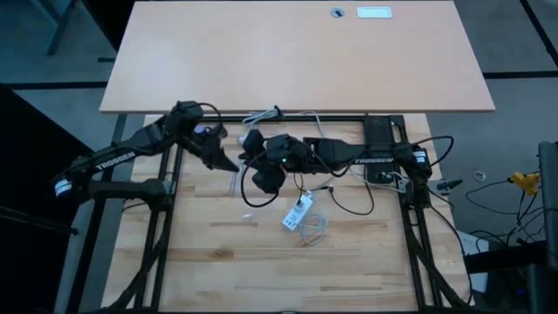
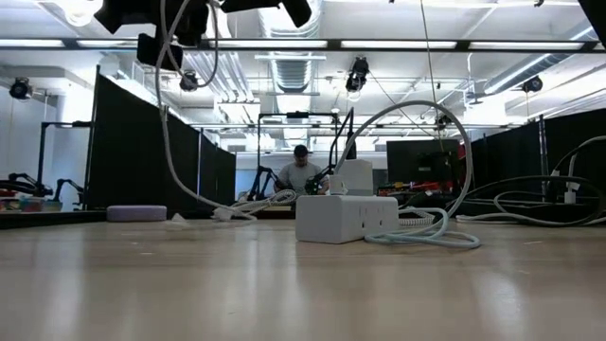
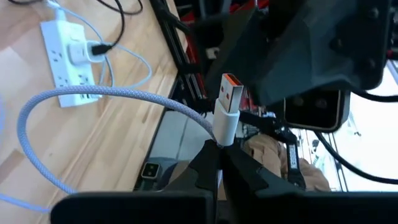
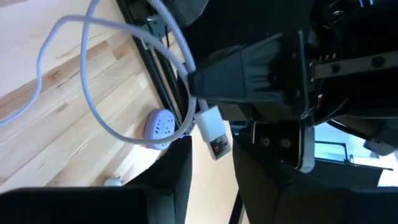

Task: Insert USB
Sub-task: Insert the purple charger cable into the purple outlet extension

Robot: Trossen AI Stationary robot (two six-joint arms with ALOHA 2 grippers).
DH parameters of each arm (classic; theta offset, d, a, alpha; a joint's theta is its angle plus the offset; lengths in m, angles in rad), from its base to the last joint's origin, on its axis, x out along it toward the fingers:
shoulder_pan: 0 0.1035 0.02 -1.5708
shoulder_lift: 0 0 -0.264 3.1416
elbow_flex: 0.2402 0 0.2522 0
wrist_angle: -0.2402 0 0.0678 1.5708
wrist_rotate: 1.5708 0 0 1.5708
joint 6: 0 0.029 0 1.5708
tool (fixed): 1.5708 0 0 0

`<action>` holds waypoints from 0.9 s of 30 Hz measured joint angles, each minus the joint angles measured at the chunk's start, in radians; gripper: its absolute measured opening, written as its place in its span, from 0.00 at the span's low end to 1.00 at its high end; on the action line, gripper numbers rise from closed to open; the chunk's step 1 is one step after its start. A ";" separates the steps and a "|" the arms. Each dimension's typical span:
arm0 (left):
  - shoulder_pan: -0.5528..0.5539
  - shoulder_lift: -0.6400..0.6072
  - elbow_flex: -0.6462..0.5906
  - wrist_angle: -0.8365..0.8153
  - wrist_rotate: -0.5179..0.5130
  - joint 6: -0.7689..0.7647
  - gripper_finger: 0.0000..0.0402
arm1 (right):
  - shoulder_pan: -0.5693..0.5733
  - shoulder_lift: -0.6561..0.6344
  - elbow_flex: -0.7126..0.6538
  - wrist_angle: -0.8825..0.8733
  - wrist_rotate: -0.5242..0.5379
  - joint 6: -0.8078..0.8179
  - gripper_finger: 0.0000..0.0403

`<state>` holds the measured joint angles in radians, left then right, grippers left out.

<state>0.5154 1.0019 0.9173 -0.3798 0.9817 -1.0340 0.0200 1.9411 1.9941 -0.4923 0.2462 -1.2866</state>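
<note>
USB plug pinched in my left gripper, raised above the table with my right gripper close by.

My left gripper (image 3: 219, 163) is clamped tight on the white USB plug (image 3: 227, 115), fingertips gripping its lower end so the metal tip with the orange tongue points away from my wrist. Its braided cable (image 3: 93, 94) loops down toward the white power strip (image 3: 61, 55) lying on the wooden table (image 1: 209, 262). My right gripper (image 4: 210, 163) sits just beside the same plug, its fingers either side of it with narrow gaps; I cannot tell whether they touch it. Both arms meet over the table's far middle.
</note>
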 joint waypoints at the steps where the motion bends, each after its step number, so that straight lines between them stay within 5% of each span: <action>1: -0.006 0.000 0.000 0.000 0.000 0.000 0.00 | 0.000 0.000 -0.002 0.000 0.000 -0.002 0.23; 20: -0.045 0.025 0.000 0.041 -0.079 -0.042 0.00 | 0.015 0.006 -0.018 0.009 0.017 -0.046 0.14; 27: -0.045 0.037 0.000 0.066 -0.075 -0.028 0.00 | 0.018 0.006 -0.019 0.004 0.024 -0.008 0.01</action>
<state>0.4707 1.0386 0.9173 -0.3142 0.9064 -1.0618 0.0384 1.9472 1.9755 -0.4886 0.2706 -1.2950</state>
